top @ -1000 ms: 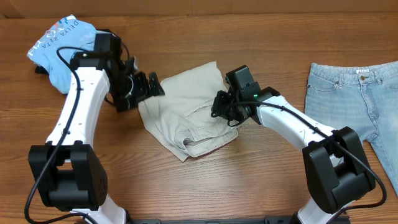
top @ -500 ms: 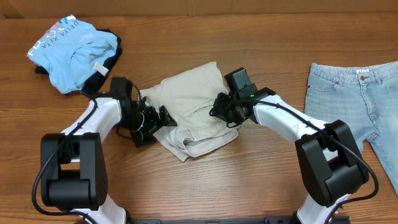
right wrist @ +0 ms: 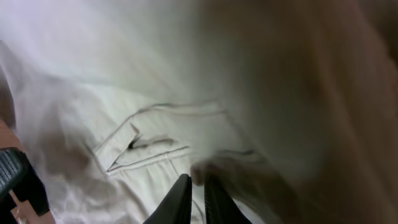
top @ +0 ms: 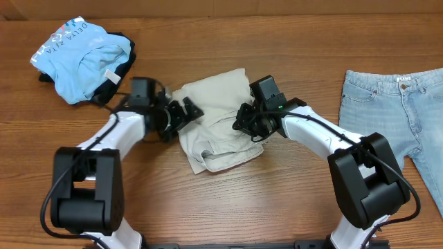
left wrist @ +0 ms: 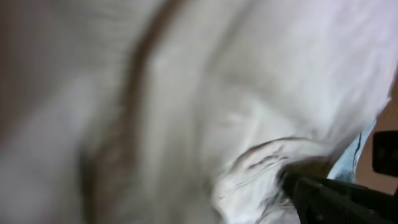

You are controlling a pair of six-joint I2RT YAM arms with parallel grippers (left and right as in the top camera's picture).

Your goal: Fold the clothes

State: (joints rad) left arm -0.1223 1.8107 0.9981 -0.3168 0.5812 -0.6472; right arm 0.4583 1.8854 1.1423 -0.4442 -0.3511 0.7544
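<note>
The beige shorts (top: 211,138) lie crumpled in the middle of the table. My left gripper (top: 187,111) is low at their left edge. The left wrist view is filled with blurred beige cloth (left wrist: 205,93), with one dark finger (left wrist: 336,199) far to the lower right, so the jaws look spread. My right gripper (top: 243,123) rests on the right part of the shorts. In the right wrist view its fingers (right wrist: 196,193) are pinched on a fold of the cloth next to a pocket (right wrist: 155,143).
Light-blue jeans (top: 398,104) lie flat at the right edge. A sky-blue printed tee (top: 76,59) is heaped at the back left on a dark garment (top: 123,66). The wooden table (top: 228,207) shows bare in front.
My left arm swung down from the back left to the shorts' left edge, then up along it. The shorts' left side has shifted to the right. The right gripper has hardly moved.
</note>
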